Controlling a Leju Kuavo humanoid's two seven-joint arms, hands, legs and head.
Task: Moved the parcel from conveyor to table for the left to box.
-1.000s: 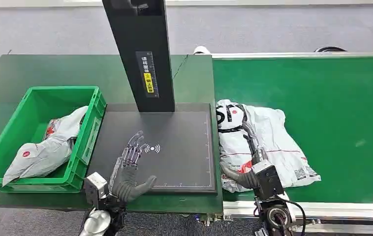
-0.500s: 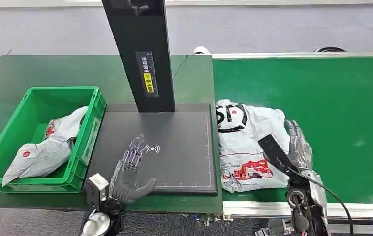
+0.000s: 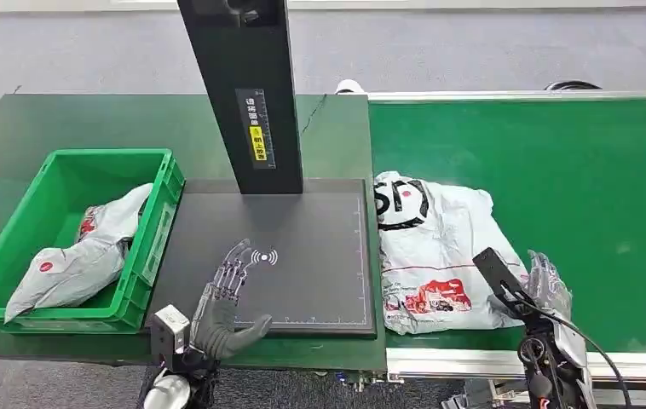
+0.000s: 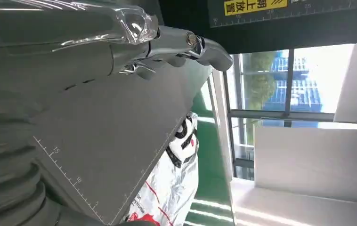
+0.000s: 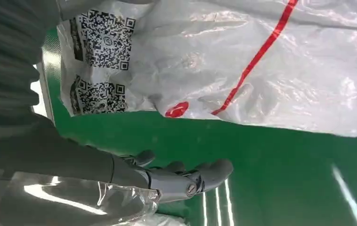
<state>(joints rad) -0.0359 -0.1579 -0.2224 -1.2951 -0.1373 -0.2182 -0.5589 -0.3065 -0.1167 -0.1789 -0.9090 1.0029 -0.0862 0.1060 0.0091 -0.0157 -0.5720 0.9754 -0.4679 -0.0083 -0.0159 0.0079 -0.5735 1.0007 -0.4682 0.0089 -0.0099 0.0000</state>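
right hand (image 3: 548, 281) open, empty, beside parcel (image 3: 439, 251) at conveyor (image 3: 558, 162) near edge; i judge pre-grasp, next i must grip it. left hand (image 3: 226, 298) open flat on table (image 3: 302, 247).

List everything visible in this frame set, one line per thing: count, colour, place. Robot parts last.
parcel on belt: one, white plastic bag with red and black print and QR codes, lying on the conveyor against the black platform's edge
conveyor: one, green belt, right side of the scene
black platform: one, black scanning plate with ruler marks, between crate and conveyor
black column: one, black with a yellow label, rising from the platform's far edge
crate: one, green, on the table at the left
bagged parcel in crate: one, grey-white, inside the crate
table: one, dark green
left hand: open, over the platform
right hand: open, over the belt beside the parcel
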